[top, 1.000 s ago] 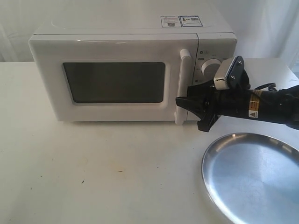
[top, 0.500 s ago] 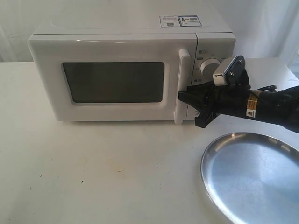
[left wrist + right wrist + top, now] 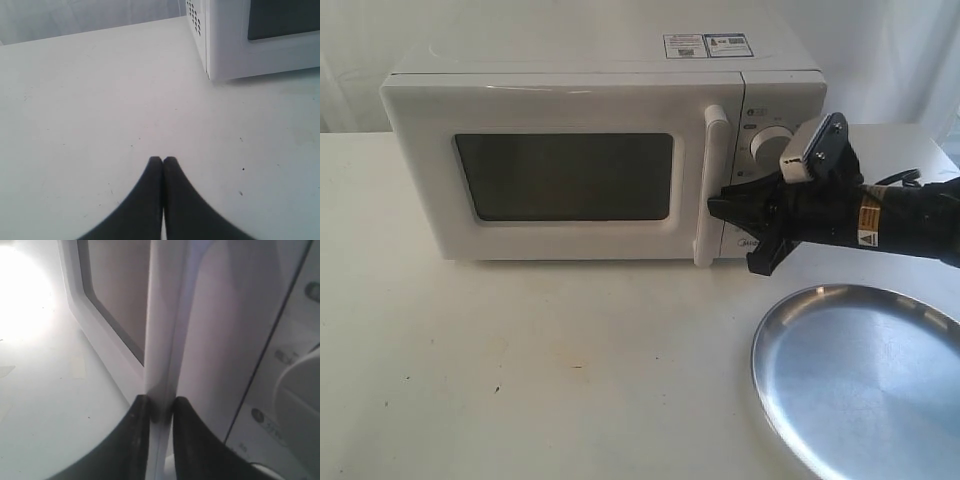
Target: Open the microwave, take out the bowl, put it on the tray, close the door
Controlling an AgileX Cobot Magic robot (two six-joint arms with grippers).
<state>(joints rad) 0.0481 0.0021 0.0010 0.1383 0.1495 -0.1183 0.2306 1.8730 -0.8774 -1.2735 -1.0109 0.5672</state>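
I am gripping the handle (image 3: 708, 185) of the door (image 3: 565, 178) with my right hand (image 3: 161, 405): in the right wrist view its two dark fingers (image 3: 137, 430) are pressing against the white vertical bar from either side, low on the bar. In the exterior view that hand (image 3: 725, 207) is reaching in sideways from the right, level with the lower half of the handle and passing in front of the control panel, just below the upper round knob (image 3: 770, 145). The microwave (image 3: 590, 90) is standing at the back of the white tabletop (image 3: 520, 360), with two stickers (image 3: 708, 45) lying on its top toward the right. The door is looking shut, flush with the body, though I cannot tell from this angle whether a slight gap is opening at the handle edge. Its window is showing only dark grey, so I cannot tell what is sitting inside. The tray (image 3: 860, 380) is lying flat on the tabletop at the front right, apart from the microwave and below my right arm, its shiny face bare. My left hand (image 3: 162, 160) is hanging over bare tabletop with its two fingertips pressed together on nothing, and the microwave's lower corner and vented side wall are showing a little way beyond it.
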